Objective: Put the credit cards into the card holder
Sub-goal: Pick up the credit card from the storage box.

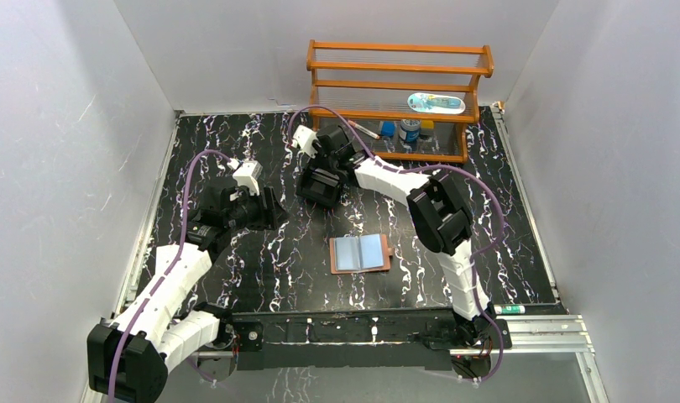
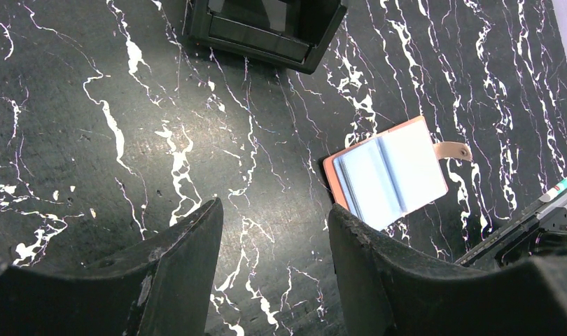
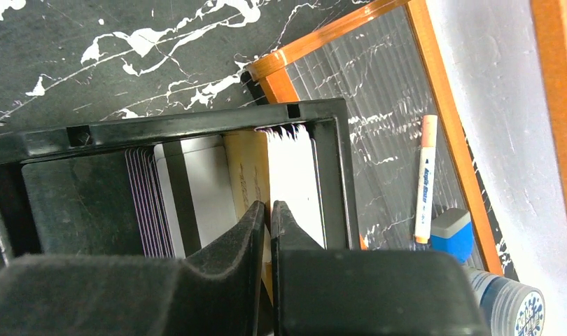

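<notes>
The tan card holder [image 1: 360, 253] lies open and flat on the table, pale pockets up, and also shows in the left wrist view [image 2: 389, 175]. Several credit cards stand in a black tray [image 3: 197, 122]: a yellowish card [image 3: 247, 168], a white card [image 3: 291, 175], a pale card with a dark stripe [image 3: 197, 189]. My right gripper [image 3: 269, 206] reaches down into the tray [image 1: 320, 186], its fingers pinched on the yellowish card's top edge. My left gripper [image 2: 274, 210] hangs open and empty over bare table, left of the card holder [image 1: 265, 210].
An orange wooden rack [image 1: 400, 92] stands just behind the tray, with a marker [image 3: 426, 175], a blue eraser [image 3: 452, 234] and a bottle [image 3: 512, 301] on its lower shelf. A pen [image 1: 509, 309] lies on the front rail. White walls enclose the table.
</notes>
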Robot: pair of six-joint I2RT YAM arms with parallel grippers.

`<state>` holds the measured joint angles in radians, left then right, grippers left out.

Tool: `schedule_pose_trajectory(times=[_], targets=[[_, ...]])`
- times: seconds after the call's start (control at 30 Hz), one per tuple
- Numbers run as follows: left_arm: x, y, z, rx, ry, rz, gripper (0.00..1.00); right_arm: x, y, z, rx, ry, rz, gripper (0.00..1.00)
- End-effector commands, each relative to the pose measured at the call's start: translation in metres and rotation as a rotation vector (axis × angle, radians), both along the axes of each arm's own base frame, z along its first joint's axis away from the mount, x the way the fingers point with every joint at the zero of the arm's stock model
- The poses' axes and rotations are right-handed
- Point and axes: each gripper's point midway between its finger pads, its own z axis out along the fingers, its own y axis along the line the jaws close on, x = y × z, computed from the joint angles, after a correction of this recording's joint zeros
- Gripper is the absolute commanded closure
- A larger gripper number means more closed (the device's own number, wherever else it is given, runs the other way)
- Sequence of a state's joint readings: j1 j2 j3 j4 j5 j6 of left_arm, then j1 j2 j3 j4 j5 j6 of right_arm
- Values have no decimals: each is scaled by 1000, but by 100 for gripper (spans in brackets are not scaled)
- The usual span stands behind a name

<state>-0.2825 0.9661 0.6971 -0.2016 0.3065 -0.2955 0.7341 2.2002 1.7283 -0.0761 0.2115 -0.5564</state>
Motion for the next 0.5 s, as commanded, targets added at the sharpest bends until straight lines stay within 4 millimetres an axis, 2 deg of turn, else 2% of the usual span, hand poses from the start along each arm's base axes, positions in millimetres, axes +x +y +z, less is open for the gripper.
schedule_pose_trajectory(times=[0.0, 0.23, 0.37, 0.47], targets=[[1, 1, 1, 4, -17, -1, 44, 14, -2, 82, 129, -134, -28, 89], [0, 0, -1, -7, 1, 8, 44, 0, 2, 96, 194, -83, 0, 100], [-3, -4, 3, -64, 36, 31, 44, -22, 8, 114, 316, 16, 14, 100], [-6, -15, 15, -170, 70, 49, 43, -50, 10, 123, 448, 128, 11, 100]])
